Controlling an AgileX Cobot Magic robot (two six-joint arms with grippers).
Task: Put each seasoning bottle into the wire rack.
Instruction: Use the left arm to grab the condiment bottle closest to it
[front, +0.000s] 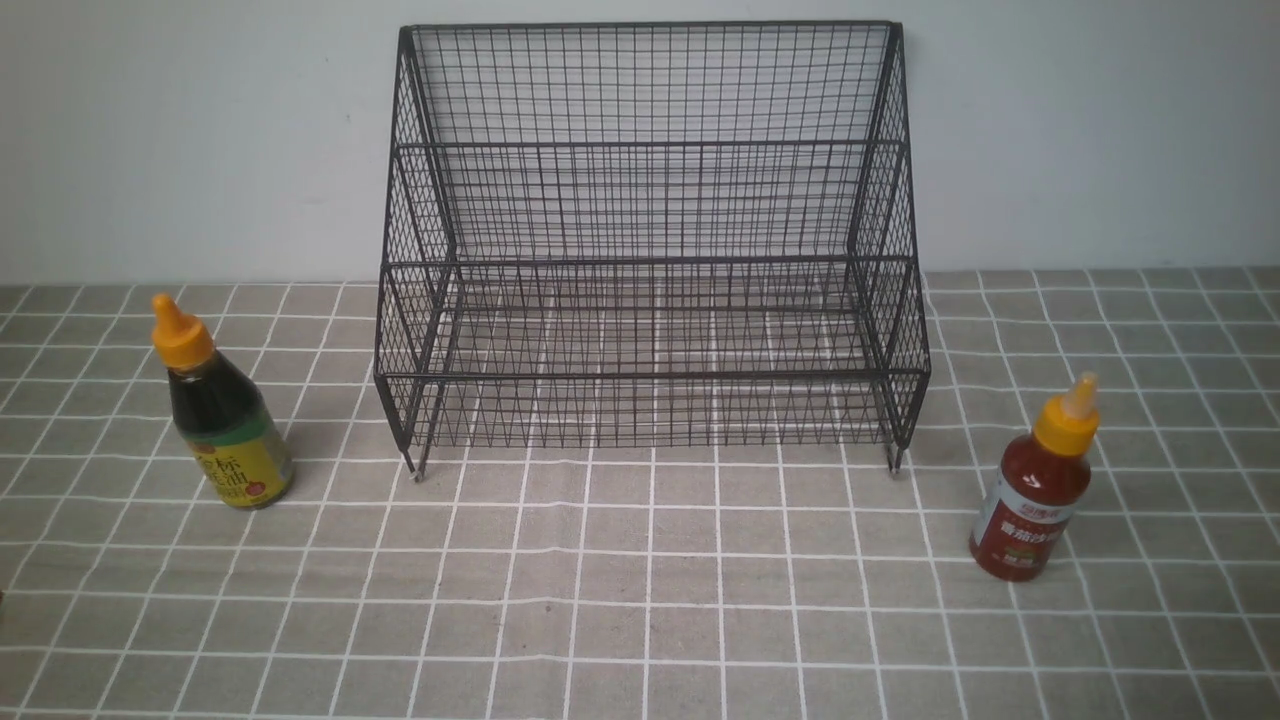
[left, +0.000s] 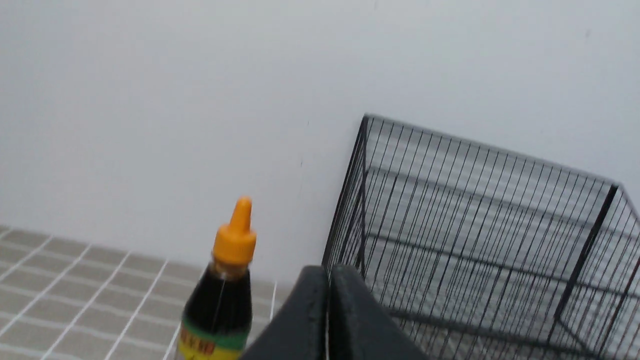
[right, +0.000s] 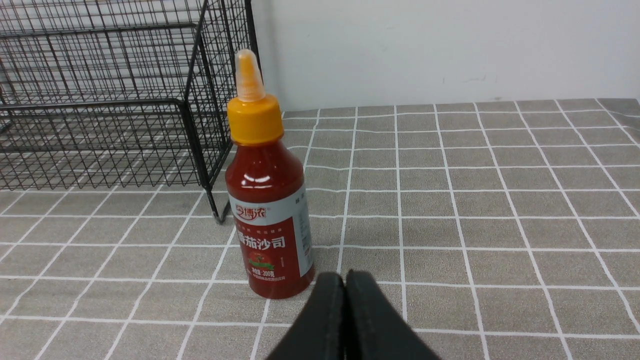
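Observation:
The black wire rack (front: 650, 250) stands against the wall at the middle back, both tiers bare. A dark brown bottle (front: 222, 420) with an orange cap and yellow-green label stands upright to its left. A red bottle (front: 1035, 490) with a white-red label stands upright to its right. Neither arm shows in the front view. My left gripper (left: 328, 275) is shut and holds nothing, with the brown bottle (left: 220, 300) beside it and the rack (left: 475, 240) behind. My right gripper (right: 344, 280) is shut and holds nothing, just short of the red bottle (right: 267, 200); the rack's corner (right: 100, 100) stands beyond.
A grey tablecloth (front: 640, 600) with a white grid covers the table up to a plain white wall (front: 200, 130). The rack's thin feet (front: 418, 470) rest on the cloth.

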